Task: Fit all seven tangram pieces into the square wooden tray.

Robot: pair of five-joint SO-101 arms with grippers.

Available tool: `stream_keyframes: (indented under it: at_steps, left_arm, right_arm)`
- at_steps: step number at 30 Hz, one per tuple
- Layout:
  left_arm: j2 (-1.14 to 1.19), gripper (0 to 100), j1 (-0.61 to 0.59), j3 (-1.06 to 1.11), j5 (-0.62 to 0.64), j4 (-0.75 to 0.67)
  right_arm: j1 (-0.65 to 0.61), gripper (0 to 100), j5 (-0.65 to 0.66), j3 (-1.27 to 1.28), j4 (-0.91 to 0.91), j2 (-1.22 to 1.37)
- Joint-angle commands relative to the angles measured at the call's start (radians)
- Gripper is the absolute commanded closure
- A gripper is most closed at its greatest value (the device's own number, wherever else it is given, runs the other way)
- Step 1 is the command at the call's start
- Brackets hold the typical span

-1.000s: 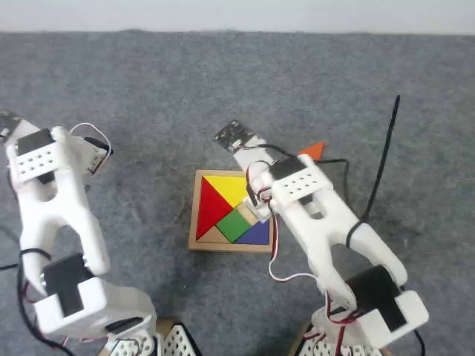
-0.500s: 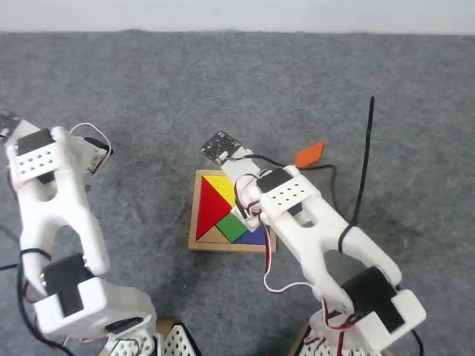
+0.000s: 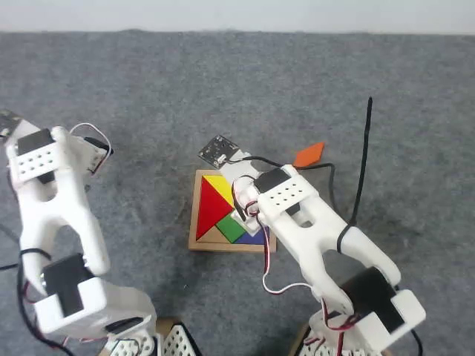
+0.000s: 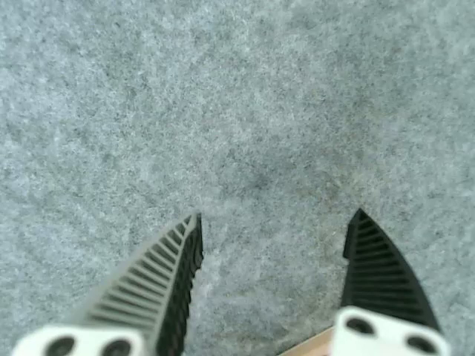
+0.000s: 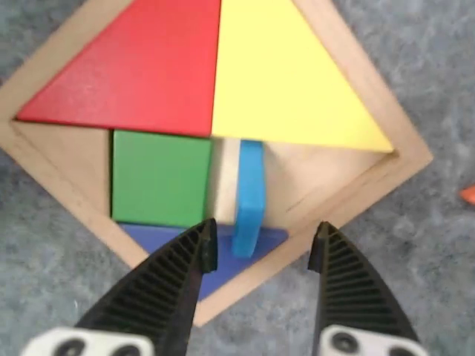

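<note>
You are partway through filling the tray (image 5: 404, 159). The light blue piece (image 5: 249, 196) stands on its edge in the gap beside the green square (image 5: 159, 178). I think you must tip it flat next, then fetch the orange piece (image 3: 309, 154) from the bench (image 3: 148, 89). Your right tool (image 5: 265, 226) is partly open over the blue piece and holds nothing. Your left tool (image 4: 278, 215) is spread wide, over bare bench.
</note>
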Motion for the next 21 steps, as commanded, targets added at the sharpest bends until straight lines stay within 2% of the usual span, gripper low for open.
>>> stream_keyframes:
  at_steps: [1,5,14,21]
  left_arm:
    - [-0.006,71,0.008,-0.004,0.008,-0.014]
    - [-0.006,71,0.008,-0.004,0.008,-0.014]
    - [-0.006,71,0.008,-0.005,0.008,-0.014]
    - [-0.006,71,0.008,-0.005,0.008,-0.014]
  right_arm:
    - [-0.012,79.0,-0.012,-0.060,0.016,-0.073]
    - [-0.019,79.0,-0.012,-0.060,0.030,-0.073]
    - [-0.162,79.0,-0.012,-0.060,0.065,-0.071]
    - [-0.171,79.0,-0.011,-0.063,0.081,-0.073]
